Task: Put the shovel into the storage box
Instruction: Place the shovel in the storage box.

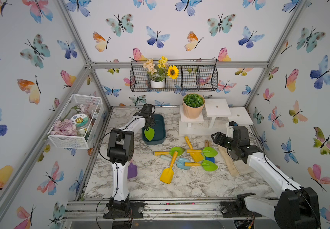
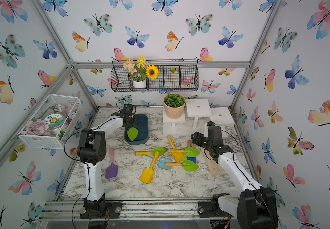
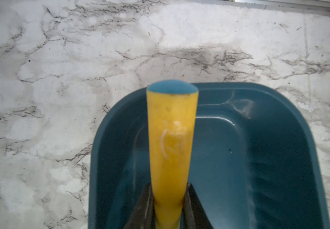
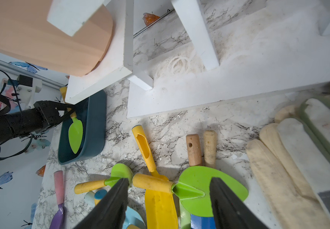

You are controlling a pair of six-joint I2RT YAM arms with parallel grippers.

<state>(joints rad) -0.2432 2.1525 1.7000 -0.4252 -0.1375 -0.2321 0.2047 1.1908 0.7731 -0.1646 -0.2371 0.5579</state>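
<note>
Left wrist view: your left gripper [image 3: 168,190] pinches the shovel [image 3: 171,128] by its handle, blade inside the storage box [image 3: 279,158]; release not yet done; right gripper [image 4: 169,181] spread.

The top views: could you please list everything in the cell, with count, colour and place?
storage box: 1, dark teal, back left.
held shovel: 1, green blade, yellow handle, over the storage box.
green shovels: 3, yellow handles, piled at centre.
yellow shovels: 2, same pile.
light blue shovel: 1, under them.
dark blue tool: 1, half hidden there.
purple shovel: 1, pink handle, left side.
white stand: 1, stepped, back right.
potted plant: 1, peach pot, on the white stand.
black wire basket: 1, back wall, holding potted flowers.
white mesh basket: 1, left wall.
wooden slats: count unclear, pale, right edge.
left gripper: shut on the held shovel's handle.
right gripper: open, above the green shovels.
</note>
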